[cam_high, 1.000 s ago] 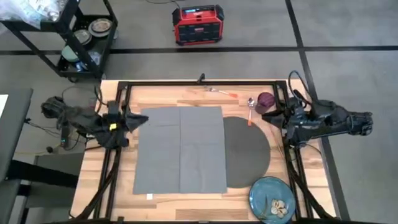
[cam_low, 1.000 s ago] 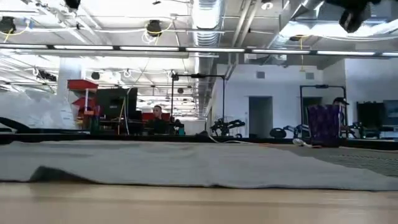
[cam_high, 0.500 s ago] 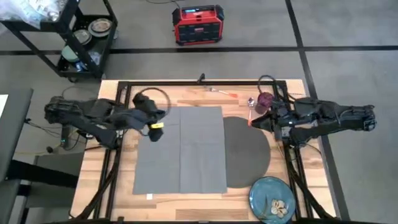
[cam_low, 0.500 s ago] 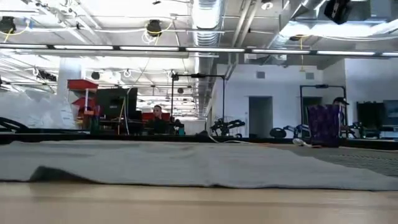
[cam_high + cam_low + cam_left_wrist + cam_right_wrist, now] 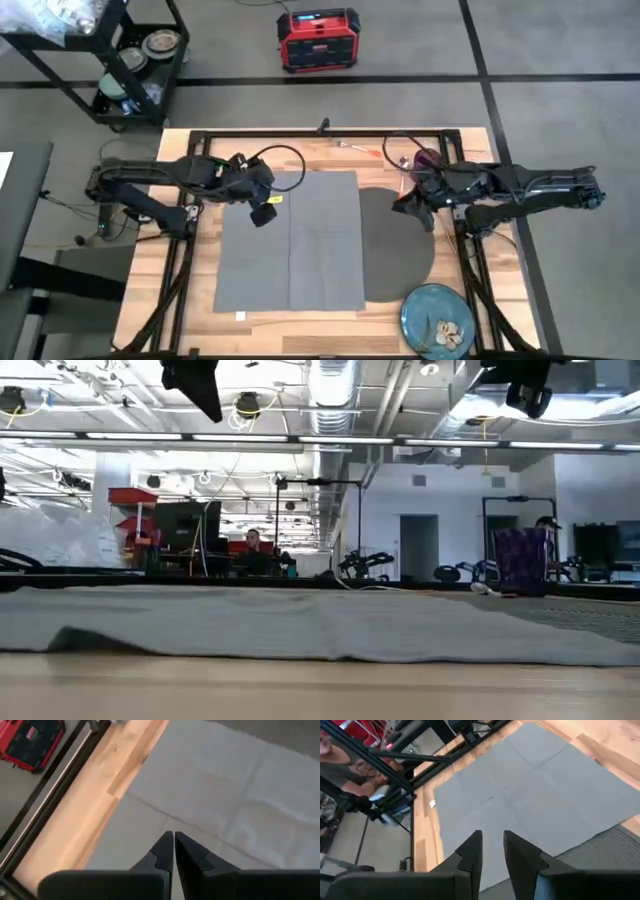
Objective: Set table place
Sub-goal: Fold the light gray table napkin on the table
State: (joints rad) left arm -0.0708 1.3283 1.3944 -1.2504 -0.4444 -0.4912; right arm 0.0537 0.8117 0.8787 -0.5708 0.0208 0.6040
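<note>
The grey napkin (image 5: 290,240) lies spread flat on the table (image 5: 250,330), and its right edge covers part of the round dark mat (image 5: 400,245). The blue-green plate (image 5: 438,320) sits at the near right corner. At the far right lie the orange-handled fork (image 5: 360,150) and spoon (image 5: 403,167), beside the purple cup (image 5: 428,158), which my right arm partly hides. My left gripper (image 5: 173,836) hangs shut high above the napkin's far left part (image 5: 263,214). My right gripper (image 5: 492,834) hangs a little open, high above the mat's far right edge (image 5: 400,207).
Black frame rails (image 5: 185,270) run along the table's left, right and far sides. A black cart (image 5: 130,60) and a red box (image 5: 318,40) stand on the floor beyond the far edge. Bare wood shows along the near edge, left of the plate.
Both arms have reached in from the table's sides. My left gripper has swung toward the right edge, from the left rail to over the napkin. My right gripper has moved toward the left edge, from beside the cup to over the mat. The table things have stayed still.
</note>
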